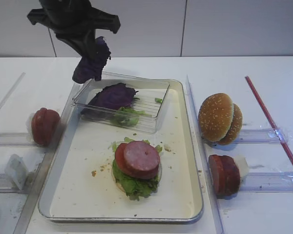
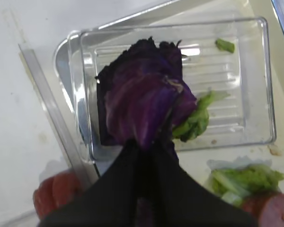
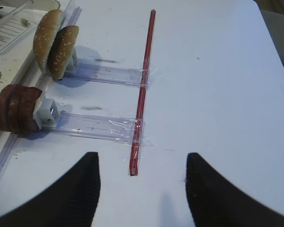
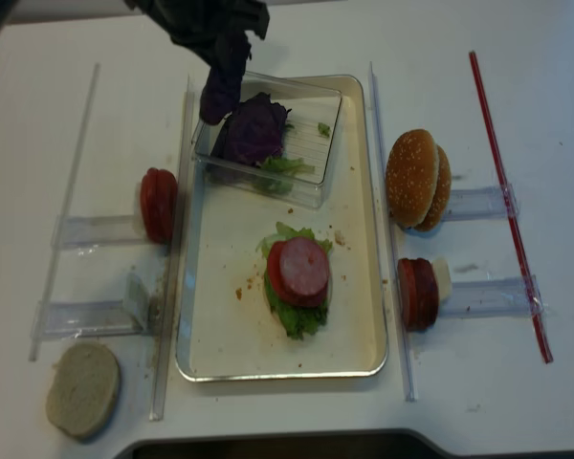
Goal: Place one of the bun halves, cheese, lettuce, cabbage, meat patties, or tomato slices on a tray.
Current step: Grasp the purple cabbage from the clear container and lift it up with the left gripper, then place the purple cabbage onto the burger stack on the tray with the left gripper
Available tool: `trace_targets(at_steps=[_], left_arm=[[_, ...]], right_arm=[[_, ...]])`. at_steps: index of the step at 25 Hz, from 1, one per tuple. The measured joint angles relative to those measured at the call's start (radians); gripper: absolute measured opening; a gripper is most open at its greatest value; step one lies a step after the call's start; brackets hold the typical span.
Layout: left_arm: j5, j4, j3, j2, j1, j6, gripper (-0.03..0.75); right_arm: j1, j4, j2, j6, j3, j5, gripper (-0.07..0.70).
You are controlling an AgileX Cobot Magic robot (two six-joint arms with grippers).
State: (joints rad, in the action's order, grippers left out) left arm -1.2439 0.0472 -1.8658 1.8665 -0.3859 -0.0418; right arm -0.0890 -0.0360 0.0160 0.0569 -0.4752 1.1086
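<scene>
My left gripper is clamped on a wavy, veined purple cabbage leaf above the ridged clear box resting on the cream metal-rimmed tray; right gripper gapes empty.

Lighting: bright, even, diffuse, from overhead. The white table reads near overexposed in the right wrist view, with little surface detail. Shadows soft and short: a pale grey one lies under the bun halves, another beside the meat patties. Mild glare on the tray rim and on the clear plastic box ridges. Left wrist view soft throughout; the cabbage is blurred and the dark left gripper below it lacks detail. The realsense view is dimmer and warmer, darkening toward its bottom edge.
</scene>
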Motion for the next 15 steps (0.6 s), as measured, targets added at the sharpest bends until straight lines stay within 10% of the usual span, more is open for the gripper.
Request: trace_targets(at_steps=[15], left_arm=[[-0.005,0.117,0.335,-0.308,-0.111,-0.002,0.016]], right_arm=[[0.0,0.0,0.0,-0.004,0.0,0.0,0.428]])
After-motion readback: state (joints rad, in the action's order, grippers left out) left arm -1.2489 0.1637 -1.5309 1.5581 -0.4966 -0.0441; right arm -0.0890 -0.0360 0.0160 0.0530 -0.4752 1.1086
